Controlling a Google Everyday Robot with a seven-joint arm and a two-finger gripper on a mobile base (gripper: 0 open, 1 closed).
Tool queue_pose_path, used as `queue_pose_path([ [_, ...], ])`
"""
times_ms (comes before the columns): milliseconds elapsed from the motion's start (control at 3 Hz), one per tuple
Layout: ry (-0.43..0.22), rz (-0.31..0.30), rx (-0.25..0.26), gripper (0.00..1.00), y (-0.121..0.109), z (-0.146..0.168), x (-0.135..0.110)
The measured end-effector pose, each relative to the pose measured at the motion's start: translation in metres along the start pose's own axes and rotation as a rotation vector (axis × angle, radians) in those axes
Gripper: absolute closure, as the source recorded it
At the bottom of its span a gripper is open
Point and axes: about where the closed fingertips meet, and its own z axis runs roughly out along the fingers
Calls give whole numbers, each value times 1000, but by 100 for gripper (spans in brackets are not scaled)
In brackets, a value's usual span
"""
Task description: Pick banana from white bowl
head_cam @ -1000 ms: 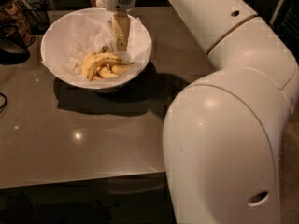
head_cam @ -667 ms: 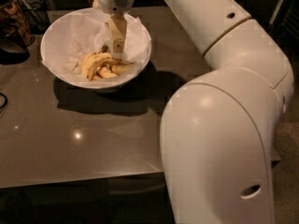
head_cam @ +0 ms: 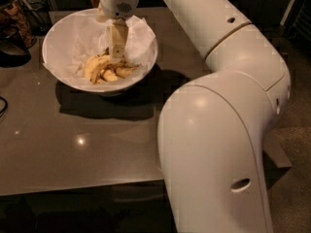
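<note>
The white bowl stands on the dark table at the upper left, lined with crumpled white paper. A pile of yellow bananas lies in its bottom; I cannot pick out the longest, strongly curved banana among them. My gripper reaches down from above into the bowl, its fingers pointing at the back of the pile and touching or nearly touching it. The big white arm fills the right side of the view.
The brown table has its front edge near the bottom of the view. Dark objects stand at the far left beside the bowl. A cable end shows at the left edge. Floor lies to the right.
The gripper has stayed over the banana pile inside the bowl, shifting only slightly. The arm's elbow has moved left in the view. The bananas have not visibly moved.
</note>
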Motion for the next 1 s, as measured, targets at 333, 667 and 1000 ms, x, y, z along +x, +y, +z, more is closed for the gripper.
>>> queue_pose_path([
  [333, -12, 16, -12, 28, -1, 6, 3],
  [667, -20, 28, -21, 29, -2, 10, 5],
  [1000, -25, 49, -36, 34, -2, 18, 11],
])
